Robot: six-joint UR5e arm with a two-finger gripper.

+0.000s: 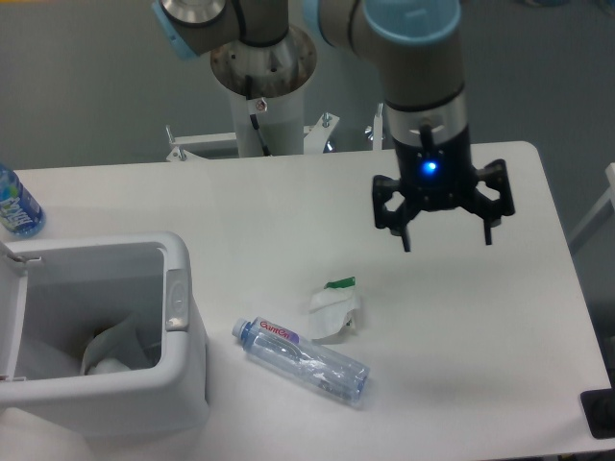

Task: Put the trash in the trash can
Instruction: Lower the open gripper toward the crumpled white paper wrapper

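A small crumpled white wrapper (336,309) with a green strip lies on the white table, near the middle. Just in front of it lies a clear crushed plastic bottle (302,358) with a white, red-lettered label, on its side. The white trash can (183,317) stands at the front left, its lid swung open to the left and something white inside. My gripper (447,238) hangs above the table to the right of and behind the wrapper. Its fingers are spread wide with nothing between them.
An upright bottle with a blue label (16,204) stands at the far left edge behind the can. The arm's base column (264,106) rises at the back. A dark object (601,413) sits at the front right corner.
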